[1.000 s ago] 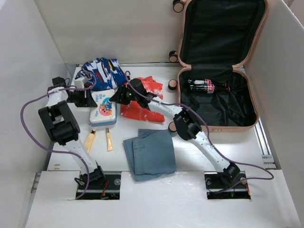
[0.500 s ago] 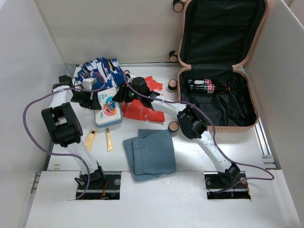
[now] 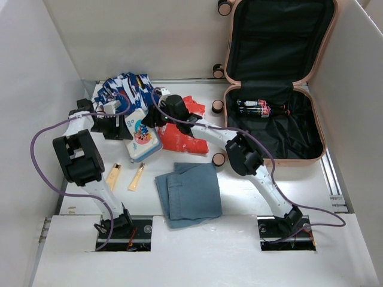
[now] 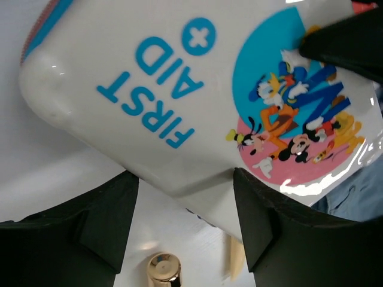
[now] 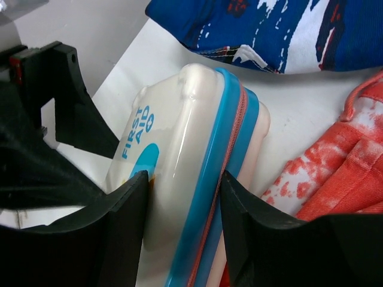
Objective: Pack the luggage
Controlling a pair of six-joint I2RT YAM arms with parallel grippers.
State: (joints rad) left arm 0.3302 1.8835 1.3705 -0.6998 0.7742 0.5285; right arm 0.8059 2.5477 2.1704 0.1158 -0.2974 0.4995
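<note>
A white surface is boxed in by white walls. The luggage lies open at the far right, its lid propped against the back wall and bottles in its black base. At left, a first-aid kit stands tilted on edge. The right pincer clamps its two faces, and the left pincer straddles its lower edge, grip unclear. A red cloth lies between kit and luggage. A blue cloth, jeans and tubes lie nearby.

Lab robot cell: white partition walls around white table
</note>
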